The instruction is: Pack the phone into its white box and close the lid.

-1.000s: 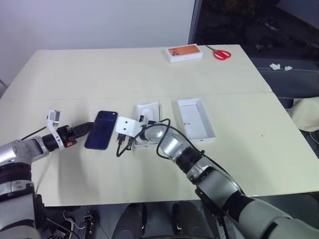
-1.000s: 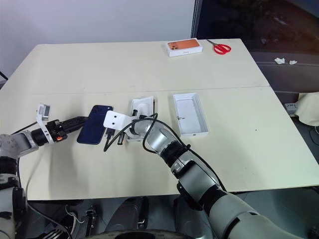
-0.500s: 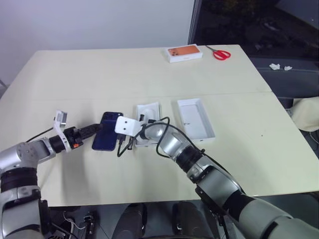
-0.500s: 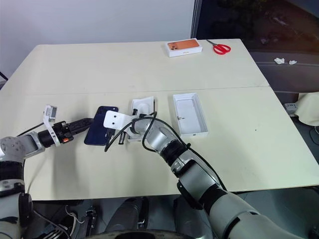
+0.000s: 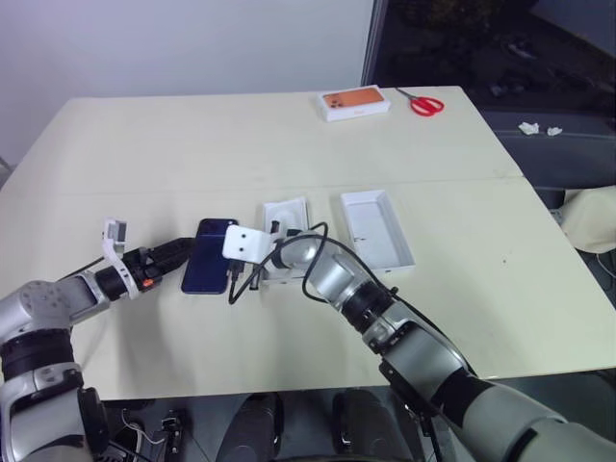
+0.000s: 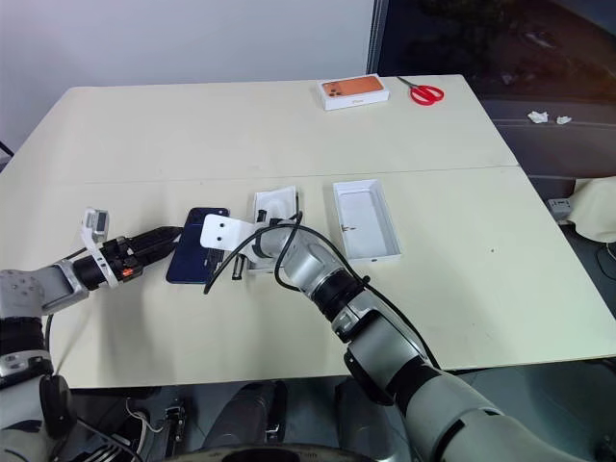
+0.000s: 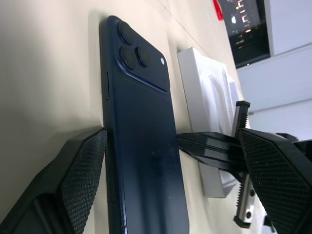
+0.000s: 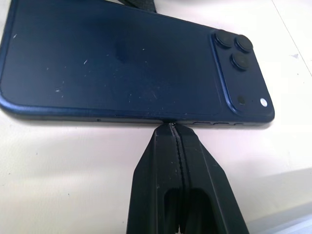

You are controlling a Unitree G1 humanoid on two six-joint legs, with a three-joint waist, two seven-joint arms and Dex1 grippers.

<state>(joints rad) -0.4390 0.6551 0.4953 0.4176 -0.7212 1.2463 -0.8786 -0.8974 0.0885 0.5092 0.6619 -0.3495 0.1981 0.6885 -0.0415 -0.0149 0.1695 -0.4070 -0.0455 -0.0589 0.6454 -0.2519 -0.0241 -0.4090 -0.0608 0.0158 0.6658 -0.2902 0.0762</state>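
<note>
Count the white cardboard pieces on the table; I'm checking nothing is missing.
3: an open tray mid-table, a recessed insert between it and the phone, and an orange-printed box at the far edge. Others may be hidden.

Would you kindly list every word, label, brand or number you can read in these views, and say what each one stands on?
No text reads in any view.
White box with an orange phone picture: a printed picture, any lettering too small to read.
Phone: plain dark blue back with its camera bump, no logo or words visible.
Lid: plain white inside, with a small dark mark too small to read.
Red-handled scissors: no marking legible.
</note>
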